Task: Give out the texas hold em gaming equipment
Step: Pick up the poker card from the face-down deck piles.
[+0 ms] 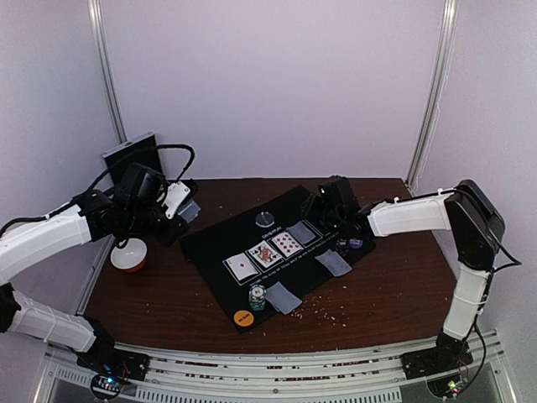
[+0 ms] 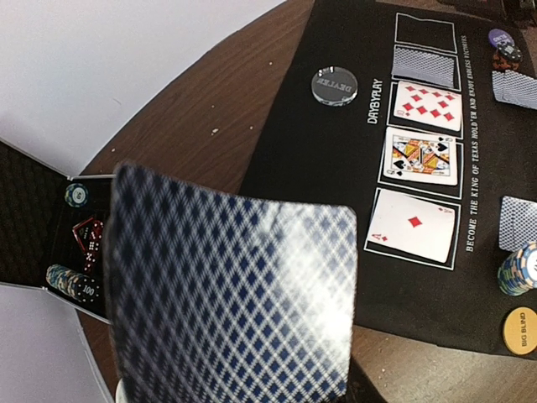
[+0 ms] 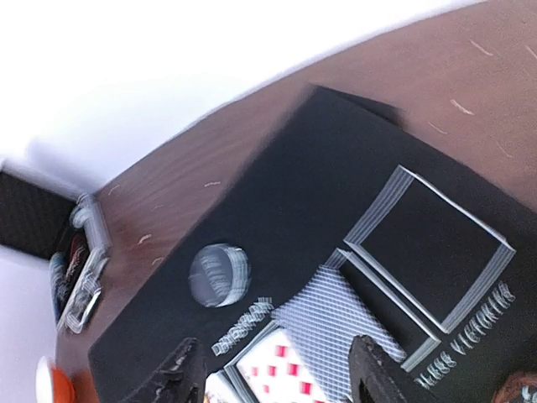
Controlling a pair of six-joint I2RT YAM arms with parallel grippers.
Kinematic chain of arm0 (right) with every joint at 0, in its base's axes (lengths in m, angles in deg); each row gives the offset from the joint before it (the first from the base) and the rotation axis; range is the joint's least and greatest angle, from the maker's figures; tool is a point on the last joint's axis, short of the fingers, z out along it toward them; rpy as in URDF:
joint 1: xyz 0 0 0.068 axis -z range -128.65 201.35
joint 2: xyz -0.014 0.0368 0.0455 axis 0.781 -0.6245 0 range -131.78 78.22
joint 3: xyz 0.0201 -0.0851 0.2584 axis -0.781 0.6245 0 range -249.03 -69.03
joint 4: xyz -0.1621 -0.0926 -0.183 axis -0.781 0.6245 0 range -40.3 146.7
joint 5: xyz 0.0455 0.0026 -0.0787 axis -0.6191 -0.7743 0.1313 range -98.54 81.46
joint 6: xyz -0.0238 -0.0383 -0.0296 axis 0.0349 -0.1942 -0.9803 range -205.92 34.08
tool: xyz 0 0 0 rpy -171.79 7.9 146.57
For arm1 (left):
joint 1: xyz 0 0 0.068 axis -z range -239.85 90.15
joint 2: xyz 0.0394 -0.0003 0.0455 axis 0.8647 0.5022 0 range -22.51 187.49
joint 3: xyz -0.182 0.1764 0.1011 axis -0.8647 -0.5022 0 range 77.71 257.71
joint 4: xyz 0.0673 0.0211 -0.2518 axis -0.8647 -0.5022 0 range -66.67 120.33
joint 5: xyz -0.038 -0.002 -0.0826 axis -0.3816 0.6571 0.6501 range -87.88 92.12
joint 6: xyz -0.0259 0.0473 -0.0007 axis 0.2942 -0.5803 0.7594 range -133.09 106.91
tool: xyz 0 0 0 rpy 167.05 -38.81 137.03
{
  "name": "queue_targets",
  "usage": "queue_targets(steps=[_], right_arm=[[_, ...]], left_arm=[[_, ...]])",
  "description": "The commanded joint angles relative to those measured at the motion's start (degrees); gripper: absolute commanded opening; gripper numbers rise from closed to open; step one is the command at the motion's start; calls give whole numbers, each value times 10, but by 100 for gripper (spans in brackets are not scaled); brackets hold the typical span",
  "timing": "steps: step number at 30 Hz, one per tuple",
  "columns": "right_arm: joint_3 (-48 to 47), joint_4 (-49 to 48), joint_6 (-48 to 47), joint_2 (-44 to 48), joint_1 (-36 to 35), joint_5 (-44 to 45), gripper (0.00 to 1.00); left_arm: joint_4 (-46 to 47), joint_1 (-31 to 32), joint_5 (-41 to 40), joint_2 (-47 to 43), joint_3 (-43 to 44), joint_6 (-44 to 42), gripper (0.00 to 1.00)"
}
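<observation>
Near edge of desk (image 1: 377, 294): orange disc (image 1: 243, 318) sits on near tip of black mat (image 1: 218, 243). Just behind it, chip stack (image 1: 258, 297) beside face-down card (image 1: 283, 297). Mid-mat: three face-up cards (image 1: 265, 254) in row, fourth card (image 1: 301, 232) face down at row's right end. Clear disc (image 1: 266, 220) beyond row. Right fingers (image 3: 369, 374) hover over far part of mat, spread wide, nothing between. Toward far-left corner: left fingers (image 1: 178, 201) pinch held card (image 2: 231, 294), lifted off desk, blue-check back to wrist camera. Open case (image 2: 25, 210) behind, chips inside.
</observation>
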Motion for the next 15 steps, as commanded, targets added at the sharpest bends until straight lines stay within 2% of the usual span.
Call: queue_targets(steps=[1,3,4,6,10,15], right_arm=[[-55,-78,-266,37,4,-265,67],[-85,-83,-301,31,3,-397,79],[-103,-83,-299,22,2,-473,86],[-129,-108,-262,6,-4,-565,94],[-143,-172,-208,-10,-23,-593,94],[-202,-106,-243,-39,-56,-573,94]], left_arm=[[23,2,55,-23,-2,-37,34],[15,3,79,-21,2,-49,34],[11,3,97,-20,5,-54,35],[4,3,128,-18,10,-63,35],[0,5,193,-18,17,-75,36],[-8,10,215,-13,25,-85,36]])
